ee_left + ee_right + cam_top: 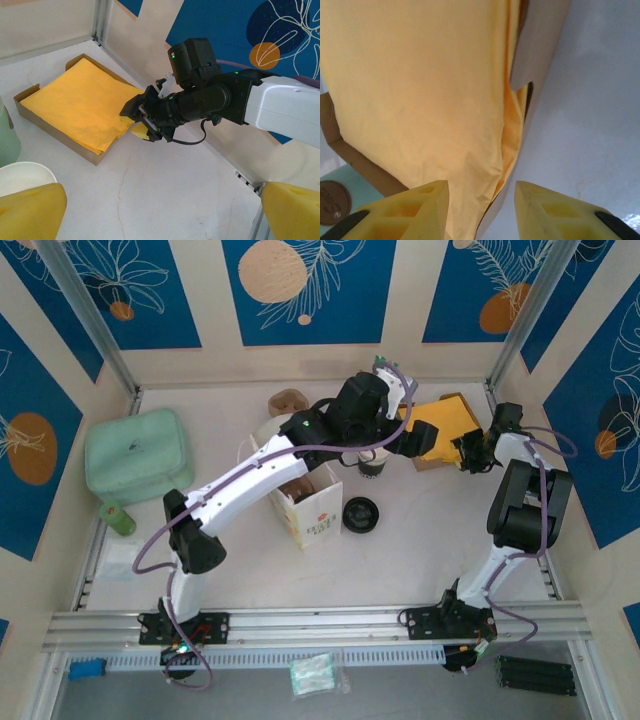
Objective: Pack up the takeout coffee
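**Coffee cup upright beside open left claw**

The takeout coffee (372, 466) stood on the counter (420, 560), partly under the left arm, between the paper bag (318, 515) and the cardboard tray (60, 141). Long axis vertical, rolled white rim up, black band at the base. The loose black lid (360, 513) lay flat just in front of it, apart from the cup.

Left claw (162, 189): fingers spread wide, nothing between them. In the left wrist view the cup's rim sat just beside the left-hand finger, outside the gap.

Right claw (141, 129): at the near corner of the tray, reaching in from the right wall side. Fingers fairly narrow but still apart, straddling the drooping edge of the yellow napkins (85, 100). The paper lay against one finger; a gap showed on the other side, so not pinched.
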`<state>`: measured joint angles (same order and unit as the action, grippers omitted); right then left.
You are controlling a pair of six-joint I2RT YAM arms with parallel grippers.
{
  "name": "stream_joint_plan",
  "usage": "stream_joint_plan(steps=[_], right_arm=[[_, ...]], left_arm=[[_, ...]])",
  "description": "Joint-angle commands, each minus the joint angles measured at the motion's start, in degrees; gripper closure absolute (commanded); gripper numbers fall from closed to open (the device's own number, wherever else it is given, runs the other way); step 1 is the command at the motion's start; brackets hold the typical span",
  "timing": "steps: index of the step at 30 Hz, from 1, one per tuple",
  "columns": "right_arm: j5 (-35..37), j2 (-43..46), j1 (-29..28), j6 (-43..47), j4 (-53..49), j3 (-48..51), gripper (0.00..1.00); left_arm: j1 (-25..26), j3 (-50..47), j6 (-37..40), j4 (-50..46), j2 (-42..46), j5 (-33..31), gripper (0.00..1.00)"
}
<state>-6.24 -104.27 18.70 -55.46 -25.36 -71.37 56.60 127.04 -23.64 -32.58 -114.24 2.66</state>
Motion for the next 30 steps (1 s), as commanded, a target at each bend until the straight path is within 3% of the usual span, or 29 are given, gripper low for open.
stream_joint_plan(steps=[1,18,30], right_arm=[[2.9,0.2,-0.6,-1.9,-1.9,0.1,0.61],[3.9,-2.8,-1.4,-2.8,-2.3,-2.7,0.62],[4.6,-5.0,-2.6,-3.5,-2.7,-5.3,0.69]], left_arm=[[-0.8,1.4,0.0,0.0,0.1,1.8,0.00],[-1.8,0.7,-0.5,0.8,-0.1,3.7,0.01],[-2.4,-0.6,-1.0,1.7,0.3,4.4,0.00]])
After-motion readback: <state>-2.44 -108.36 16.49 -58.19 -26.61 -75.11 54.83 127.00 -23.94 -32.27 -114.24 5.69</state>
